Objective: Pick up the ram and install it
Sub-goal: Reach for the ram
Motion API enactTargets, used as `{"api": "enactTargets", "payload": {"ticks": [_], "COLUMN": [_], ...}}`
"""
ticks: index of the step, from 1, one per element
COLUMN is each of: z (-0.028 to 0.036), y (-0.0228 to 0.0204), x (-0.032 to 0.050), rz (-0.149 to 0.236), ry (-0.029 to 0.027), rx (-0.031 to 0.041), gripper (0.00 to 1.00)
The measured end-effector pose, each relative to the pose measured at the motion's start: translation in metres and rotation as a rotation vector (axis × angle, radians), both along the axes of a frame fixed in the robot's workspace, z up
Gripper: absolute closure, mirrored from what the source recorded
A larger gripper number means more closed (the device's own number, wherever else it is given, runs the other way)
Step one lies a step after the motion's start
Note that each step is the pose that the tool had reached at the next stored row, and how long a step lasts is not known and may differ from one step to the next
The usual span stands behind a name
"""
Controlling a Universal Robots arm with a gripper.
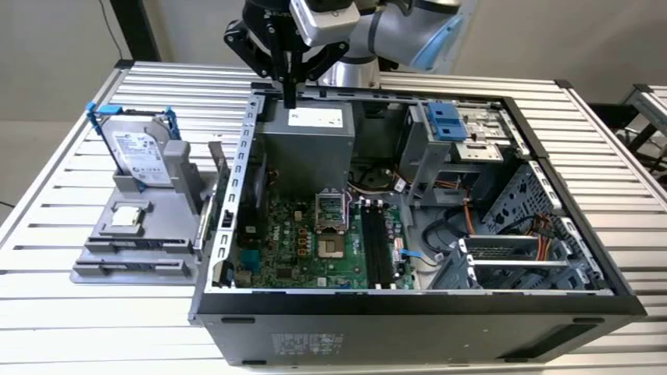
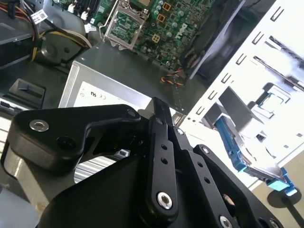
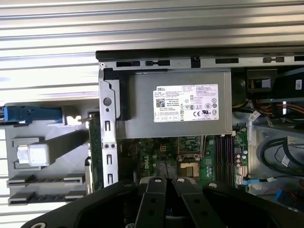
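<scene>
The ram [image 1: 219, 172] is a thin dark green stick standing on edge in the grey holder [image 1: 136, 234], just outside the case wall; the first wrist view shows it as a green strip [image 3: 95, 142]. My gripper [image 1: 290, 100] hangs over the case's far edge above the silver power supply [image 1: 312, 137], and both wrist views show it [image 3: 165, 179] [image 2: 159, 102]. Its fingers are shut with nothing between them. It is farther back than the ram and toward the exterior view's right of it. The black memory slots [image 1: 380, 246] on the motherboard stand bare.
The open computer case [image 1: 417, 301] lies on a slatted metal table [image 1: 62, 305]. The holder also carries a silver hard drive in a blue frame [image 1: 136, 148] and a small square processor chip [image 1: 127, 217]. Cables and a drive cage [image 1: 521, 258] crowd the case's right half.
</scene>
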State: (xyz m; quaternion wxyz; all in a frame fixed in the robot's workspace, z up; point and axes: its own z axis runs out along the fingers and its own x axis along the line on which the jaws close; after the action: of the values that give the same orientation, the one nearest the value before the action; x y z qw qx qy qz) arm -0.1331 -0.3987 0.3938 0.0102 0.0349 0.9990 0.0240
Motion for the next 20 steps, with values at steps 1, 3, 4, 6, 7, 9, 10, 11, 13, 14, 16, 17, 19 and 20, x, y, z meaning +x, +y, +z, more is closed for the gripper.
{"api": "enactTargets", "payload": {"ticks": [1,3,4,6,7,9,10,11,13,14,16,17,19,20], "z": [0.0,0.0,0.0,0.0,0.0001,0.0,0.0,0.0,0.0,0.0,0.0,0.0,0.0,0.0], "y": [0.0001,0.0001,0.0002,0.0002,0.0002,0.0002,0.0003,0.0003,0.0004,0.0004,0.0007,0.0009,0.0014,0.0017], "x": [-0.0008,-0.0022,-0.0031,-0.0048,-0.0058,-0.0077,-0.0086,-0.0094,-0.0112,-0.0123,-0.0148,-0.0162,-0.0193,-0.0209], "rz": [0.0,0.001,0.002,0.003,0.003,0.004,0.005,0.005,0.006,0.006,0.007,0.008,0.009,0.01], "ry": [0.0,0.0001,0.0001,0.0001,0.0001,0.0,0.0001,0.0,0.0001,0.0,0.0001,0.0001,0.0001,0.0], "rx": [0.0,0.0,0.0,0.0,-0.0001,0.0,0.0,0.0,0.0,0.0,0.0,0.0,0.0,0.0], "gripper": [1.0,1.0,1.0,1.0,1.0,1.0,1.0,1.0,1.0,1.0,1.0,1.0,1.0,1.0]}}
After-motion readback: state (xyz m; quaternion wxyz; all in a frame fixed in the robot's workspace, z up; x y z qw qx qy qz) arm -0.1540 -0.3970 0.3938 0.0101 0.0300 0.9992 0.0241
